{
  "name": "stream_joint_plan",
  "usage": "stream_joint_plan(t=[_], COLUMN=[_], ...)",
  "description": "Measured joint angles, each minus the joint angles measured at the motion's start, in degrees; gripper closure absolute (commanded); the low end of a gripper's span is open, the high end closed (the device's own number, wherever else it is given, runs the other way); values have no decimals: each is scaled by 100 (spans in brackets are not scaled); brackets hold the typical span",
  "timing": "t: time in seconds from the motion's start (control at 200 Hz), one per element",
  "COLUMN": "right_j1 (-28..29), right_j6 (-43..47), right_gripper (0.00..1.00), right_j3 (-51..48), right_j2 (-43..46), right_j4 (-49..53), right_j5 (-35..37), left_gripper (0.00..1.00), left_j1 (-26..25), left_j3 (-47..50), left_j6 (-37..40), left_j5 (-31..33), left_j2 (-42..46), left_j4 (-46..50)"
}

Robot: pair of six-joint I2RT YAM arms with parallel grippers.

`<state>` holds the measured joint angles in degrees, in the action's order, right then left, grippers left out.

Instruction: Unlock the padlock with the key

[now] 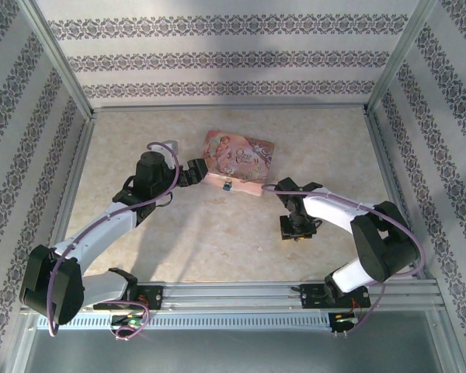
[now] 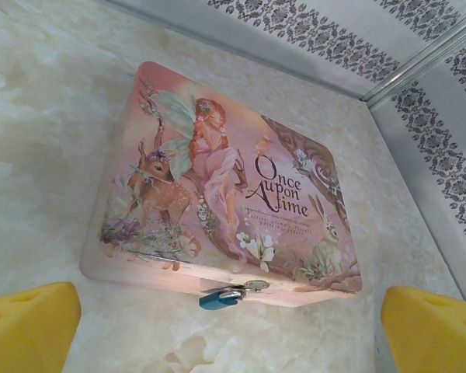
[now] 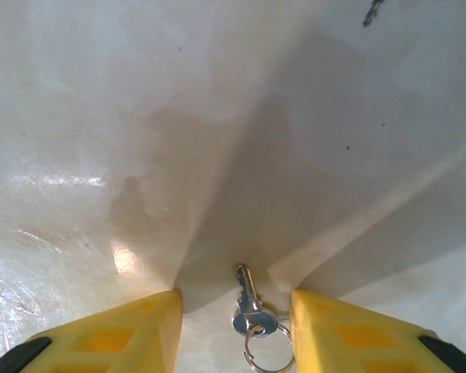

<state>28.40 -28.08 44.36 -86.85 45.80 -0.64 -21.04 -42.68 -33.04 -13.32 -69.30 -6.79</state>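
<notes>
The padlock is a tiny teal and silvery lock hanging on the hasp at the front edge of the flat pink illustrated box. From above, the padlock sits at the near side of the box. My left gripper is open, its yellow fingers wide apart just short of the lock; from above the left gripper is at the box's left corner. The silver key with its ring lies flat on the table. My right gripper points down over it, open, a finger on either side and neither pressing it.
The marble-patterned table is walled by patterned panels and metal frame posts. The right gripper stands over the table's right-middle part. The box lies at the back centre.
</notes>
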Motion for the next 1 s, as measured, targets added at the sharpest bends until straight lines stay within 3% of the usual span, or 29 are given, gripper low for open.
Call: stream_joint_plan(t=[0.34, 0.57, 1.0], right_j1=[127, 151, 149], right_j6=[-96, -199, -227], right_gripper=[60, 68, 69], right_j3=[0, -9, -170], right_j2=[0, 13, 376], right_j4=[4, -2, 306], right_j5=[85, 57, 20], left_gripper=[1, 1, 1], left_j1=[0, 0, 0], left_j3=[-26, -85, -85], left_j6=[0, 2, 2], left_j5=[9, 9, 9], left_j2=[-20, -33, -33], left_j4=[2, 0, 0])
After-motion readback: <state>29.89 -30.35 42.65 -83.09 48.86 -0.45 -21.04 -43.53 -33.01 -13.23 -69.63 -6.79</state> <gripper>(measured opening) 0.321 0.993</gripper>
